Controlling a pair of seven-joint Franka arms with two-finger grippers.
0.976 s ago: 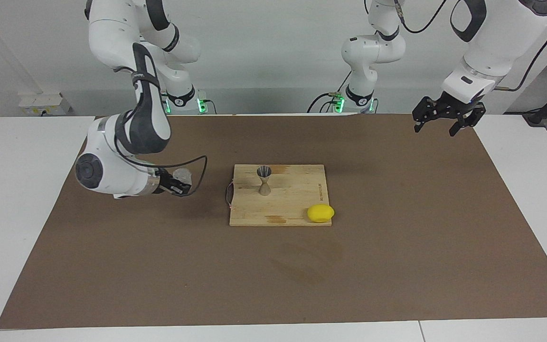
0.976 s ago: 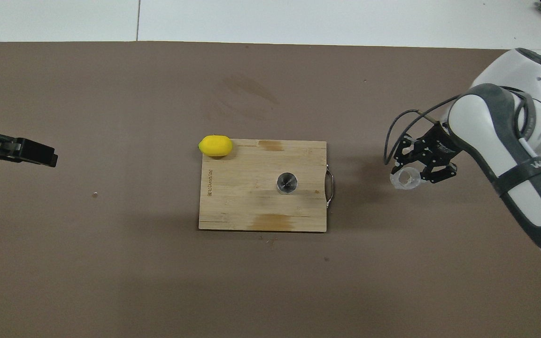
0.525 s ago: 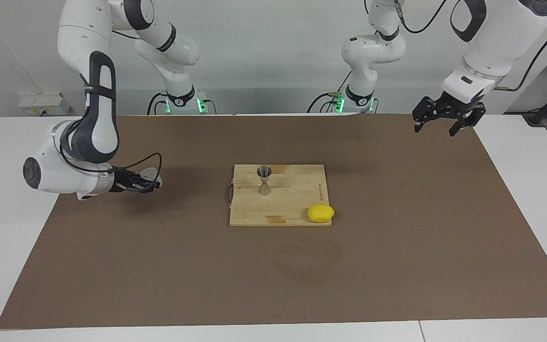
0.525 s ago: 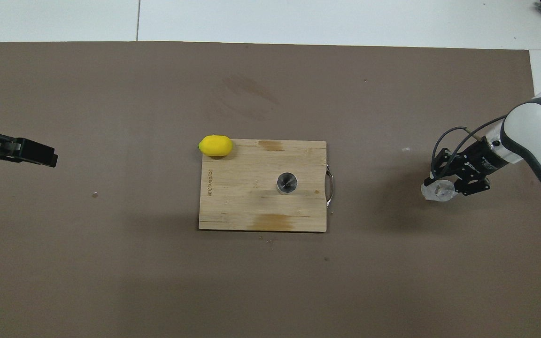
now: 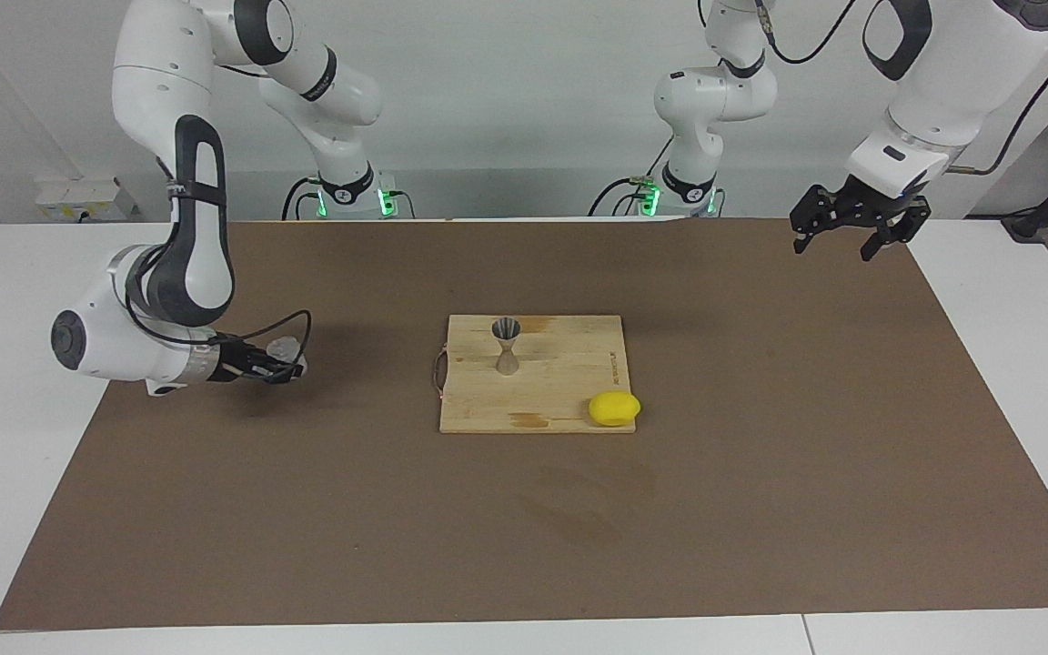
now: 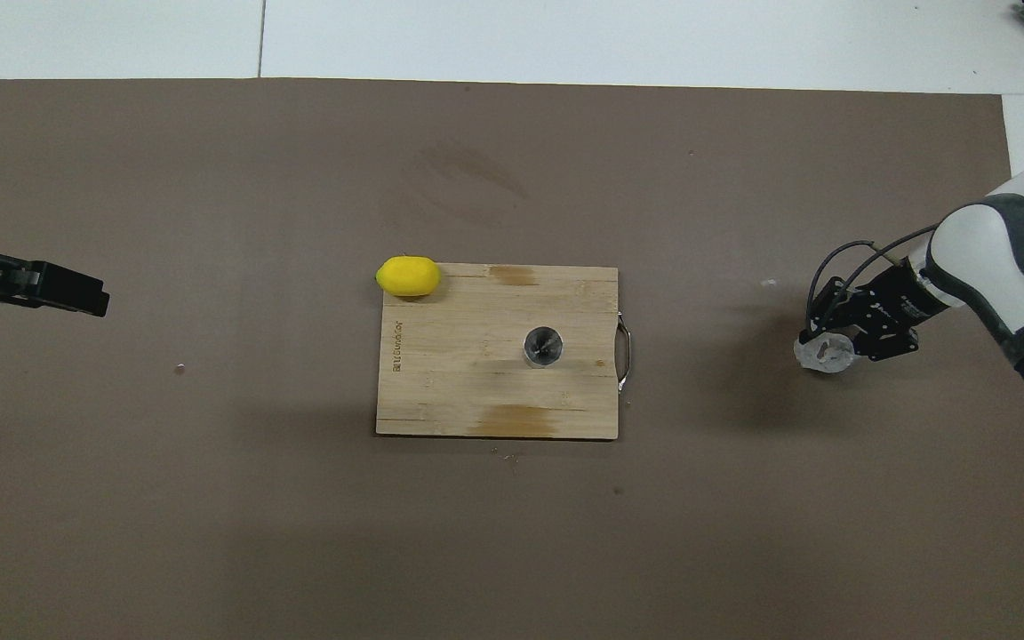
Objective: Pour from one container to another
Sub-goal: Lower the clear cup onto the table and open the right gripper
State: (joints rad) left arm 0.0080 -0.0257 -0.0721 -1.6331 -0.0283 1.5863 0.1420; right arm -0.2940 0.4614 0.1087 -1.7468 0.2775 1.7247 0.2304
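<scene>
The clear glass cup is held low over the brown mat toward the right arm's end of the table, with my right gripper shut on it. The grey metal jigger stands upright on the wooden cutting board at the middle of the table, well apart from the cup. My left gripper hangs open and empty over the mat at the left arm's end of the table, where that arm waits.
A yellow lemon lies at the board's corner farthest from the robots, toward the left arm's end. The board has a wire handle on the edge facing the cup. The brown mat covers most of the white table.
My right arm has carried the glass cup away from the board toward its own end of the table, then eased back slightly. The left arm, jigger and lemon have not moved.
</scene>
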